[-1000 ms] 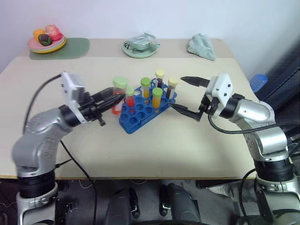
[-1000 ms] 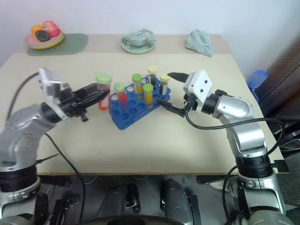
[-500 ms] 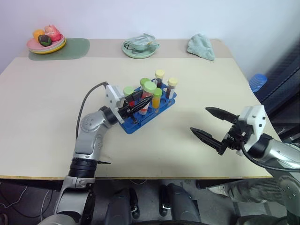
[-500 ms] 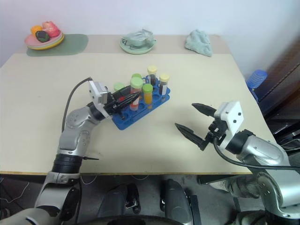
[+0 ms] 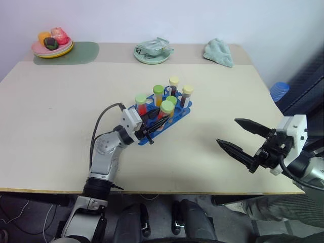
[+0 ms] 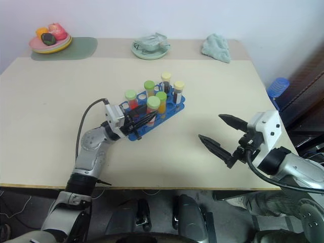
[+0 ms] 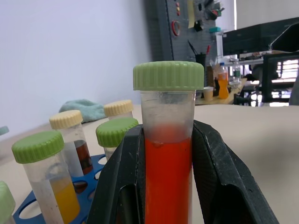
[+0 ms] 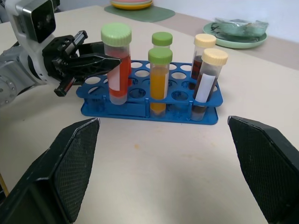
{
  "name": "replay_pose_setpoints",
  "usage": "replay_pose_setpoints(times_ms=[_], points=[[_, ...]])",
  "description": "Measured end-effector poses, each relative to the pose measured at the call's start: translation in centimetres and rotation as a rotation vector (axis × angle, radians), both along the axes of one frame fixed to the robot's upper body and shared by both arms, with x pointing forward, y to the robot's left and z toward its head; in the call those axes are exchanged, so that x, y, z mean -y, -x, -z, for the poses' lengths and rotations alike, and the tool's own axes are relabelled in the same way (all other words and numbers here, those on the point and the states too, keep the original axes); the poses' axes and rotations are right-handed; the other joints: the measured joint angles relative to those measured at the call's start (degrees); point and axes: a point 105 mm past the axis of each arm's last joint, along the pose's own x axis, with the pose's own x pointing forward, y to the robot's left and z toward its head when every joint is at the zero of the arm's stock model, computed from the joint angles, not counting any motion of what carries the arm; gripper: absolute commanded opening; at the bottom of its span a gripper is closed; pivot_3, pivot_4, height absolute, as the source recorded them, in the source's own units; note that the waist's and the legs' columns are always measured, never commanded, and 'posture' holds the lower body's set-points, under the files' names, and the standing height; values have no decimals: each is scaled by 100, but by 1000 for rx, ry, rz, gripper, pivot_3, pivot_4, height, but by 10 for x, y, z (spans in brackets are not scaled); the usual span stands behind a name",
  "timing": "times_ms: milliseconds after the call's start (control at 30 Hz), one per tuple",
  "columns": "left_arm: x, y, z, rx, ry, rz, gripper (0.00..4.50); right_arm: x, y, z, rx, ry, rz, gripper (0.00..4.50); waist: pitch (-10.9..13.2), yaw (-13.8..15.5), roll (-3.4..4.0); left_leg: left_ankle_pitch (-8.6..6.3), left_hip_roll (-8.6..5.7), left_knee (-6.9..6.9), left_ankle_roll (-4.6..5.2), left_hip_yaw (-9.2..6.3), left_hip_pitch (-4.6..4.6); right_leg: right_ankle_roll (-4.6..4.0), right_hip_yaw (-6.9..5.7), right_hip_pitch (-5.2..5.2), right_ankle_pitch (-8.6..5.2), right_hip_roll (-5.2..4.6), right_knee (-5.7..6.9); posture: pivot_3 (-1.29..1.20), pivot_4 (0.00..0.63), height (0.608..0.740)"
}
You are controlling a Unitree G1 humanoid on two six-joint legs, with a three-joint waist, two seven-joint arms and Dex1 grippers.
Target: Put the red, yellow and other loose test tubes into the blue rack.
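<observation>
Left gripper (image 5: 154,120) jaws clamp a green-capped clear plastic tube of red liquid (image 7: 168,154) over the bright blue plastic rack (image 8: 149,105); its white label shows from the right wrist. Right gripper (image 5: 244,140) jaws spread apart.

tubes (image 5: 173,81) in rack (image 5: 179,114), table (image 5: 61,116) ctr

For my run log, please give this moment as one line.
left pincer: shut on red test tube | tube: over blue rack | right pincer: open, apart

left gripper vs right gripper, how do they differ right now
The left gripper is shut on a red tube with a green cap, at the blue rack. The right gripper is open and holds nothing, away from the rack above the table. Both have two black fingers.
</observation>
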Motion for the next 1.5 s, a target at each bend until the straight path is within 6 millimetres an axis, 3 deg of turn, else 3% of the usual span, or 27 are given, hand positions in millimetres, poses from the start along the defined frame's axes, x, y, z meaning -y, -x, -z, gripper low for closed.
replay_pose_setpoints(times_ms=[367,867,967,1333,1500], points=[[-15,-18,0,-2,35,-117,780,-3,-2,-2,15,-8,-3,4500,-3,-4,3,0,0,0,0,-9,1,2,-11,7,0,-1,-4,0,150,740],[-15,-7,7,-20,28,-39,780,-4,-2,-3,21,-10,-4,4500,-12,12,9,-1,-1,-3,0,-16,1,0,-19,14,-2,-2,-12,0,150,740],[-16,-10,19,-83,14,-45,780,-4,-2,-2,20,-10,-1,4500,-10,11,7,-1,-1,-3,1,-18,-4,0,-21,10,-2,-2,-12,0,150,740],[-11,-12,18,-131,14,0,780,-1,0,4,-6,-2,14,4500,-10,130,7,-6,-2,-6,7,-20,-13,3,-25,6,-4,-2,-21,0,150,740],[-12,-8,23,-183,6,48,3120,-1,1,5,3,4,9,4500,-9,129,7,-6,-2,-6,7,-21,-13,4,-25,5,-4,-2,-21,0,150,740]])
